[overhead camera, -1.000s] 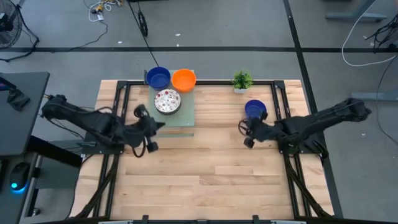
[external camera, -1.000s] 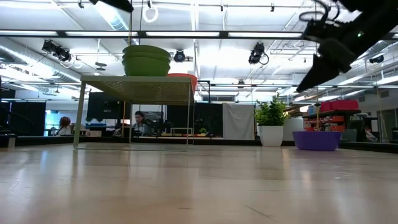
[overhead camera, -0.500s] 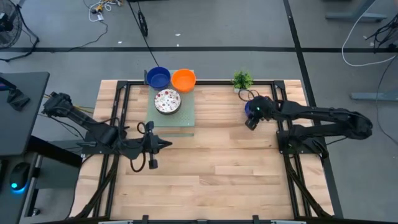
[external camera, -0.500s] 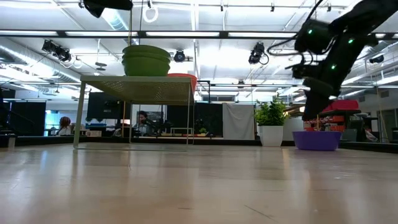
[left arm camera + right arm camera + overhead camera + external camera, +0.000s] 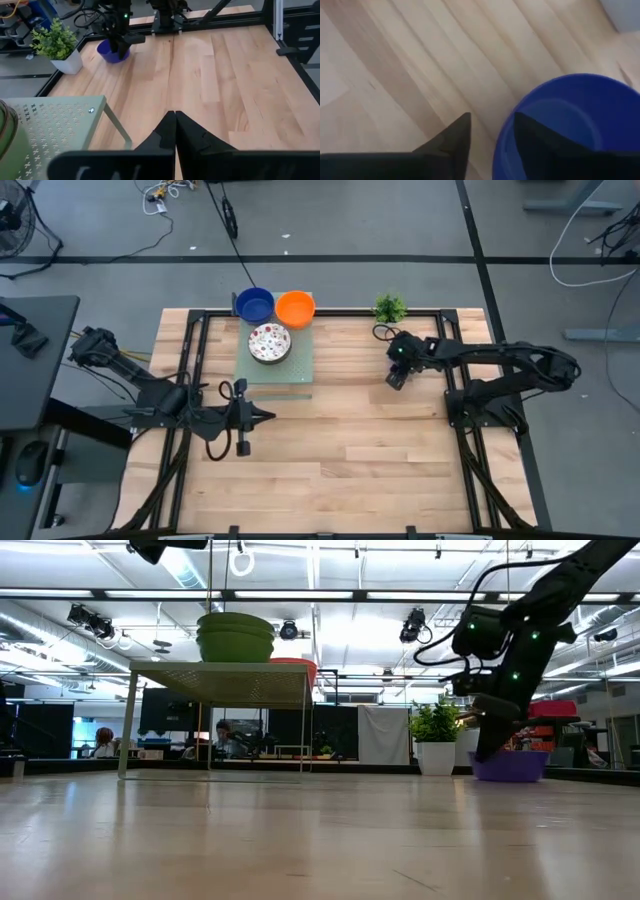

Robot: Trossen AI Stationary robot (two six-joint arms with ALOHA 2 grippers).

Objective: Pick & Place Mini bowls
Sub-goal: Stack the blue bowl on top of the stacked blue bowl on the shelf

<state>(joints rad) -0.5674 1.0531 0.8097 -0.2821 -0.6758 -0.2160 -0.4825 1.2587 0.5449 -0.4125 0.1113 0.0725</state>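
Desk (image 5: 330, 450): wooden top inside a dark frame, mostly bare. Toward the far left part stands a pale green perforated rack (image 5: 278, 365), raised on legs.

Left arm is raised over the near left part of the desk, idle. Left gripper (image 5: 245, 418) has its jaws pressed together with nothing in them, plain in its own wrist view, fingers (image 5: 175, 135) meeting at a point.

Right arm reaches in from the right toward the far right corner. Right gripper (image 5: 397, 370) is down over a loose blue bowl (image 5: 112, 50) on the desk just beside the plant (image 5: 389, 308). Jaws stand apart; in the wrist view one finger (image 5: 452, 137) is outside the rim (image 5: 555, 82) and the other at or just inside it. Straddling the wall, not yet clamped as far as can be told. Bowl rests on the wood.

On the rack, three bowls placed: blue bowl (image 5: 254, 304) and orange bowl (image 5: 295, 307) side by side at the far edge, speckled bowl (image 5: 269, 342) just nearer.

Progress, judged: three bowls placed, the fourth at the grasp stage. Left to do: close on the rim, lift, carry across to the rack, set down. No other loose bowls in sight on the desk.
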